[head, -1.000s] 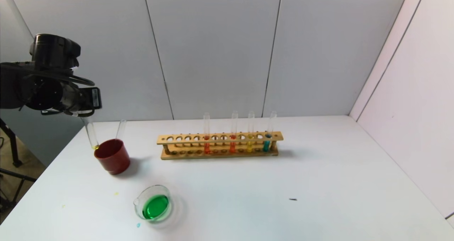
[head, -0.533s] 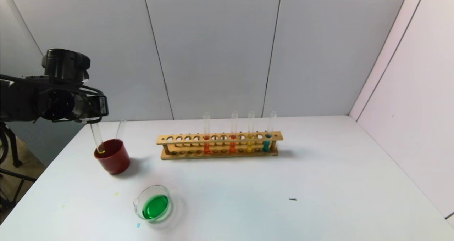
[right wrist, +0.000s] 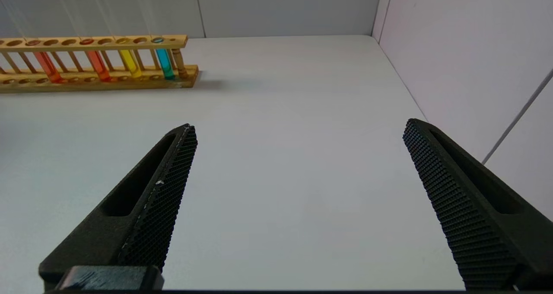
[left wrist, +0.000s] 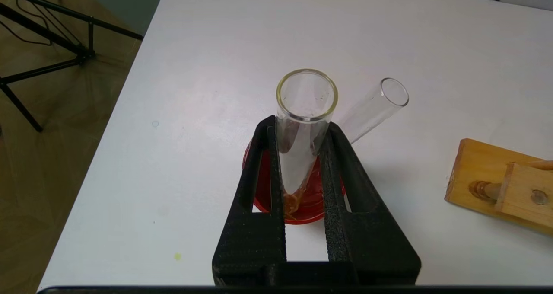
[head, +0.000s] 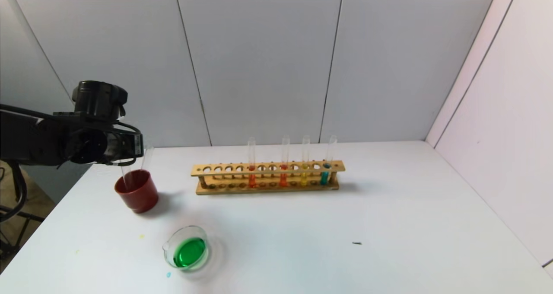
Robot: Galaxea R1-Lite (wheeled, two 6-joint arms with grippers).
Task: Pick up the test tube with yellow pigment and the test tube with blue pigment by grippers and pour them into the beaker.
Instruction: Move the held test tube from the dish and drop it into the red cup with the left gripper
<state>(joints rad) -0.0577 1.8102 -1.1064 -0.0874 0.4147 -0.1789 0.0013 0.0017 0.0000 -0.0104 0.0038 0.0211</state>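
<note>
While its lower end is lowered inside the dark red cup (head: 137, 193), a nearly empty test tube (left wrist: 302, 129) with a trace of yellowish liquid at its bottom is held clamped between the fingers of the left gripper (left wrist: 302, 155), which is positioned over the cup at the table's (head: 302, 242) left far side. A second empty tube (left wrist: 375, 108) is seen leaning in the same cup, tilted away from the held one. The beaker (head: 186, 253) is set nearer the robot than the cup, apart from it, and a green liquid is contained in it. The wooden rack (head: 268, 177) is placed to the right of the cup, farther back on the table; four tubes are kept upright in it. Two with orange-red liquid are followed, towards the rack's right end, by the test tube with yellow pigment (head: 304, 164) and then the test tube with blue pigment (head: 326, 166), which is lodged at the last occupied hole. The right gripper (right wrist: 298, 168) is kept low over bare table on the right, well apart from the rack, its fingers spread wide with nothing between them
</note>
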